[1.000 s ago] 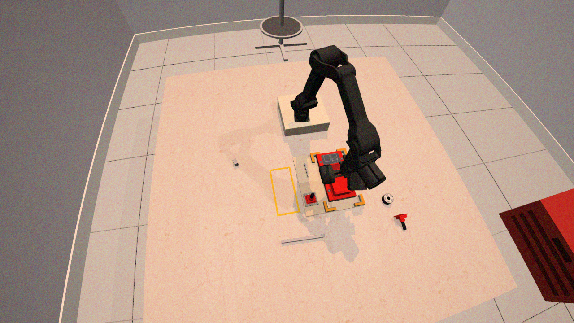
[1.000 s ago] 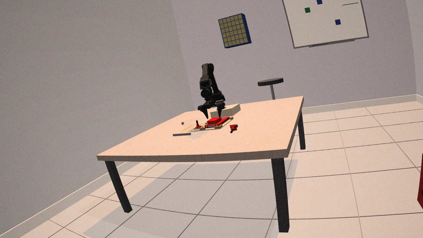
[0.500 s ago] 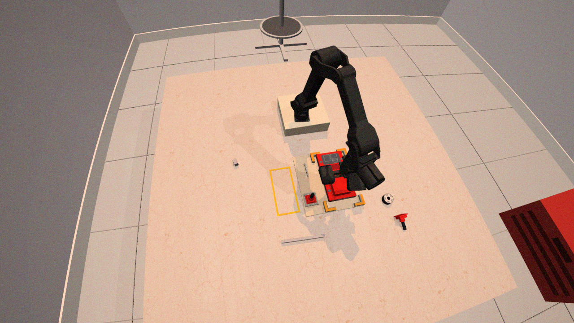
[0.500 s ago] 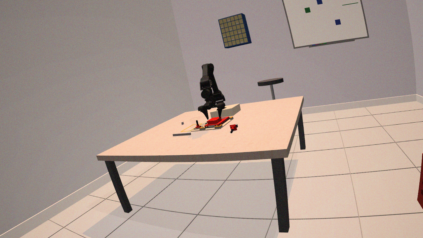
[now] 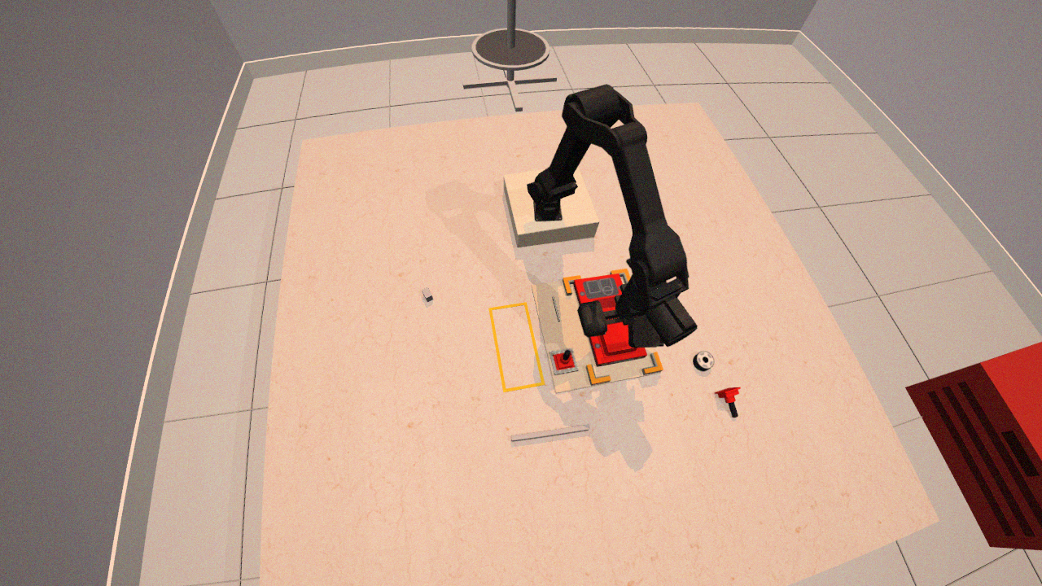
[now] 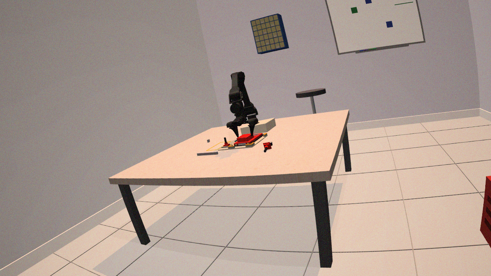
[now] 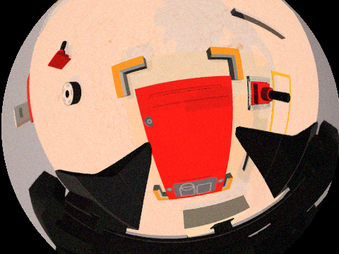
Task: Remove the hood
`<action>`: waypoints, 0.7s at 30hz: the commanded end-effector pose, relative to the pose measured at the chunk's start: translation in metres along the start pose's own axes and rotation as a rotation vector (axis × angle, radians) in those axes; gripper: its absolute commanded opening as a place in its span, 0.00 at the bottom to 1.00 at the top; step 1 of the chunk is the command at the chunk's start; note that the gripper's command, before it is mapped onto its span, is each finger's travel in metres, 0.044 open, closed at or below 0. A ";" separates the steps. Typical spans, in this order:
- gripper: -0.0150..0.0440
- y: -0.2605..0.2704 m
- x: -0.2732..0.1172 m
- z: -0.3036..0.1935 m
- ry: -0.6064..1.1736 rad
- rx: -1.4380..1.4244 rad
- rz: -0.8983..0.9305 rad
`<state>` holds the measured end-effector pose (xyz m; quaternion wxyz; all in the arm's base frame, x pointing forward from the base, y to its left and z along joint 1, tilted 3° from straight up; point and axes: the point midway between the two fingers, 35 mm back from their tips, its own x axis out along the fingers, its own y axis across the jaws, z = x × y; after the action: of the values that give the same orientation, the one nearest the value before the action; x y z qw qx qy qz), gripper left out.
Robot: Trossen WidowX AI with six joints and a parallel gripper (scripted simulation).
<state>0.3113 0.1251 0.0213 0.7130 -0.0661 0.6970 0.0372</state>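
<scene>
The toy car is red and sits between orange corner brackets, with a raised block on top and a grey panel at its end near the arm's base. The hood's seams are not clear; I cannot tell it apart from the red body. My gripper is open and empty, pointing down over the car, one fingertip toward each long side. Whether the tips touch it is unclear. The marked area, a yellow outline, is empty and lies beside the car's board.
An upright black lever on a red base stands between car and marked area. A wheel and a red piece with a black stem lie beyond the car's other side. A grey bar lies farther out.
</scene>
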 end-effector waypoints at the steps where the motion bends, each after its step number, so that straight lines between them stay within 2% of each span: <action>1: 1.00 0.000 0.005 -0.002 0.010 0.003 0.001; 19: 1.00 0.000 0.012 -0.002 0.010 0.003 0.001; 21: 0.91 0.000 0.009 0.000 0.001 0.001 0.000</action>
<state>0.3109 0.1245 0.0118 0.7124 -0.0660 0.6977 0.0366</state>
